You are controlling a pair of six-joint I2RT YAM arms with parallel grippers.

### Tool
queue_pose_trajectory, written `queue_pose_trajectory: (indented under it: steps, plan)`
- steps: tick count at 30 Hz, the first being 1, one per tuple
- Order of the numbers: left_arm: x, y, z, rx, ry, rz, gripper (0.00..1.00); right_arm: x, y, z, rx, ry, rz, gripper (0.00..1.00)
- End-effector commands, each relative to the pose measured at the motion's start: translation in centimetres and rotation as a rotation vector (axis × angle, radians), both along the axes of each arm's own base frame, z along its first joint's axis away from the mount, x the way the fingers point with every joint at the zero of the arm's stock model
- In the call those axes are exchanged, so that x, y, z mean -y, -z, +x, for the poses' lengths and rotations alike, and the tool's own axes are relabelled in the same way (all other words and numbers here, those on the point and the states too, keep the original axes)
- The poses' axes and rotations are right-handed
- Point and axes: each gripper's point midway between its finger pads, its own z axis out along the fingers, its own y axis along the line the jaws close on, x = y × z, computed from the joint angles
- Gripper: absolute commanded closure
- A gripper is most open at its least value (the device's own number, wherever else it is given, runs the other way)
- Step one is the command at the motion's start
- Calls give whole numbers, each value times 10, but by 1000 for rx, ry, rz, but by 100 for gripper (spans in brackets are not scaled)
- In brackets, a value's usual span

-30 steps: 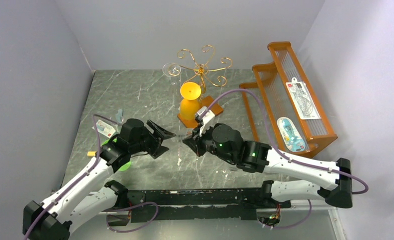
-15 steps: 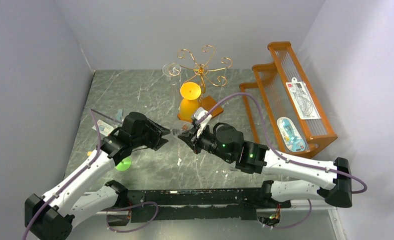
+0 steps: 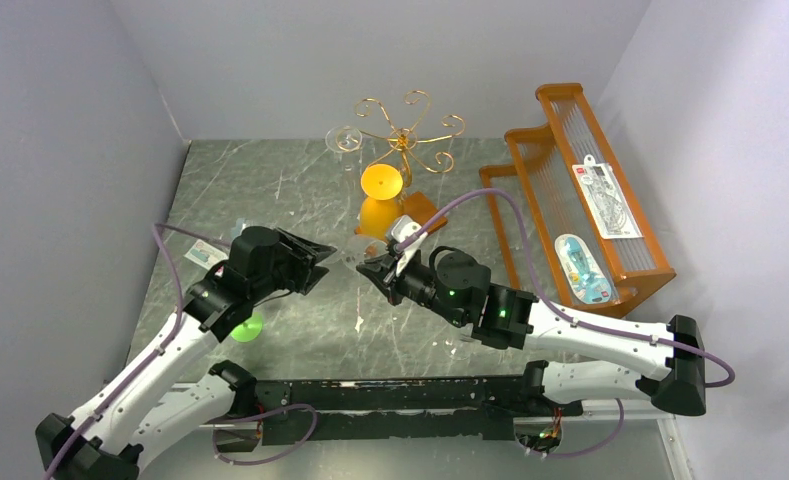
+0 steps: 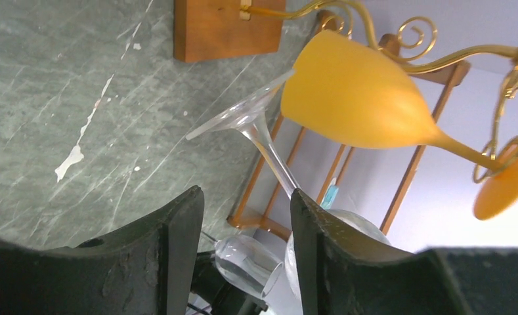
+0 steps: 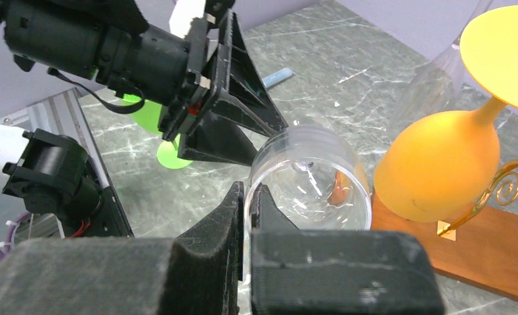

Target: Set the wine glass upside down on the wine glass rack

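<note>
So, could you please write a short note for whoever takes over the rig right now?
Right gripper: shut on the bowl rim of the clear wine glass, held off the table.
Left gripper: open, fingers either side of its stem.
The wine glass rack stands behind, an orange glass already hanging on it upside down.
Left to do: hang the clear glass on the rack.

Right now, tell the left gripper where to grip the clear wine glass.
The clear wine glass: take its thin stem, from the left. The right gripper pinches the bowl's rim, and the left gripper hangs open at the stem.
</note>
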Motion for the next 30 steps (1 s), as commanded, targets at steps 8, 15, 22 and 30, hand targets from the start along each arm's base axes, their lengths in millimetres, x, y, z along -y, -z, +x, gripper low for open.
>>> queue_pose_trajectory:
  steps: [8,15,22,30]
  plan:
    - [-5,-28,12,97,-72,-70,40,-6,-31,-12,47,-74,95,100]
    - [11,-25,15,92,17,-38,48,-2,-40,-17,53,-91,145,100]
    - [16,-31,16,136,10,-119,57,0,-42,-24,69,-126,153,100]
    - [17,-44,19,174,2,-169,80,1,-39,-35,71,-180,151,97]
